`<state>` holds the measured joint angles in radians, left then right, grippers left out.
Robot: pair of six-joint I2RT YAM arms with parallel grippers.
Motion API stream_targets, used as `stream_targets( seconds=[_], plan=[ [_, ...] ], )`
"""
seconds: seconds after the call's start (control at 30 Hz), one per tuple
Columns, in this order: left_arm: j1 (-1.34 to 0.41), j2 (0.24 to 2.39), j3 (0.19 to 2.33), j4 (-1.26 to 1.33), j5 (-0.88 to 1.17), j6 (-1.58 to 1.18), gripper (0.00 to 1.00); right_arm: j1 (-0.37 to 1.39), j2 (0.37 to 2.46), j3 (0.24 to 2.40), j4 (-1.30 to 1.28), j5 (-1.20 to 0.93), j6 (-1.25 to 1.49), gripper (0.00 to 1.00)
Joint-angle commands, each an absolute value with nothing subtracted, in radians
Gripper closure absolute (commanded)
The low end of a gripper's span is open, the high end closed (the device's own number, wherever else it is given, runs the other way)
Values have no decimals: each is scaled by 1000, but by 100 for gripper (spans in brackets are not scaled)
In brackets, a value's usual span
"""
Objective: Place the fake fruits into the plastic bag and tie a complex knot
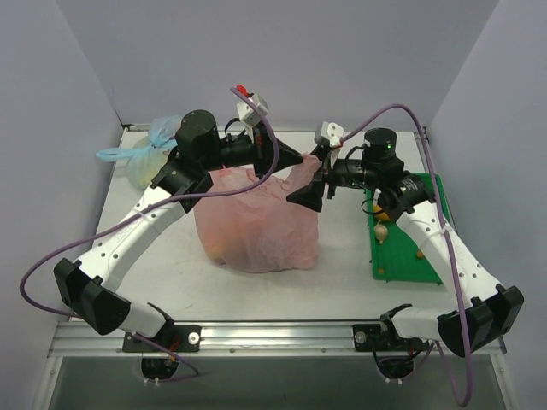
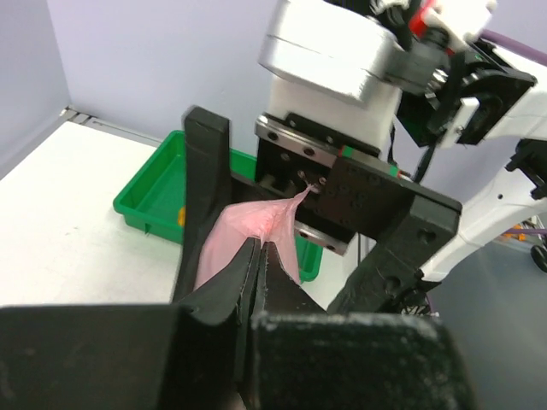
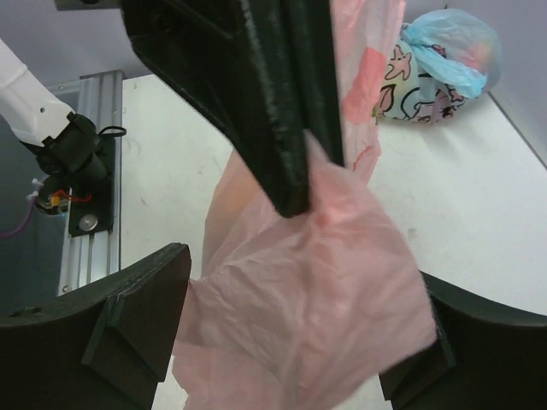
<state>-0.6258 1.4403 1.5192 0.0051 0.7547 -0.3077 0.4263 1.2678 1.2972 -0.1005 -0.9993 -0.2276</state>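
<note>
Plastic bag [image 1: 256,231] is sitting slumped on the table [image 1: 154,273] at centre frame in the top view, its mouth end being held up toward upper centre. Fake fruits [image 1: 382,229] are lying loose in the green tray [image 1: 412,266] at right, so the first risk I'm seeing is that tying now is sealing the bag with pieces outside it. Can't tell how many are inside: an orange patch is showing through the film low left, fruit or print. Left gripper [image 2: 261,249] is clamping shut on a twisted tail of pink film. Only a thin sliver is sitting between its fingers, so a hard tug is likely slipping it out or tearing it. Right gripper [image 3: 291,337] is standing with jaws wide, one finger on either side of the hanging film, gripping nothing. If it's closing here it's probably bunching a loose fold rather than a handle. It's also working right beside the left fingers, so a clash is possible. Orientation: the long axis is running from the fat body at centre up to the pinched tip at upper centre-right, with the tip pointing away from the arm bases and slightly right. Pale blue bag [image 1: 141,162] is sitting at far upper left, well apart and not involved.
</note>
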Motion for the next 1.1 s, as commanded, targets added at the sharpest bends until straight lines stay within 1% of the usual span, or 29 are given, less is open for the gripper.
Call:
stream_targets(
  seconds=[0.0,0.07,0.1,0.13,0.17,0.27,0.3,0.37,0.4,0.47,0.5,0.53,0.57,0.6,0.63,0.67,0.73,0.77,0.8,0.93,1.07],
  plan=[
    [-617,1424,1554,80,695,-290,100,460,1256,1252,-51,-1014,-216,23],
    [-609,1427,1559,84,649,-279,100,468,1250,1224,-49,-1008,-225,28],
    [-609,1427,1559,86,631,-276,100,474,1249,1213,-48,-994,-230,34],
    [-607,1427,1557,92,621,-275,100,474,1249,1191,-49,-985,-232,36],
    [-604,1425,1557,104,612,-276,100,474,1252,1180,-46,-971,-233,42],
    [-606,1427,1562,126,601,-278,100,474,1269,1154,-43,-947,-242,51],
    [-606,1427,1562,130,603,-279,100,474,1275,1151,-43,-945,-250,57],
    [-606,1428,1562,135,603,-278,100,472,1287,1149,-38,-939,-255,64],
    [-606,1428,1559,135,603,-275,100,472,1292,1152,-34,-937,-253,75],
    [-606,1421,1559,102,606,-235,99,472,1301,1164,-31,-940,-256,88],
    [-604,1413,1557,80,594,-213,91,471,1299,1167,-31,-940,-271,100],
    [-582,1404,1549,66,594,-193,82,469,1298,1169,-29,-940,-281,100],
    [-568,1378,1540,34,594,-146,55,463,1295,1167,-32,-945,-290,100],
    [-545,1364,1517,9,597,-115,42,460,1292,1167,-32,-943,-301,100],
    [-505,1349,1502,-4,615,-83,32,456,1292,1166,-32,-945,-311,100],
    [-483,1324,1485,-84,632,-7,21,450,1290,1167,-34,-953,-317,100],
    [-439,1301,1445,-180,702,122,15,446,1284,1170,-46,-963,-343,100],
    [-439,1284,1433,-217,722,168,10,443,1282,1170,-51,-968,-356,100],
    [-439,1275,1425,-253,736,213,8,443,1278,1172,-63,-972,-368,100],
    [-442,1264,1358,-322,782,319,3,443,1281,1184,-100,-985,-431,100],
    [-443,1337,1370,-353,796,412,3,443,1281,1190,-133,-994,-497,100]
  ],
)
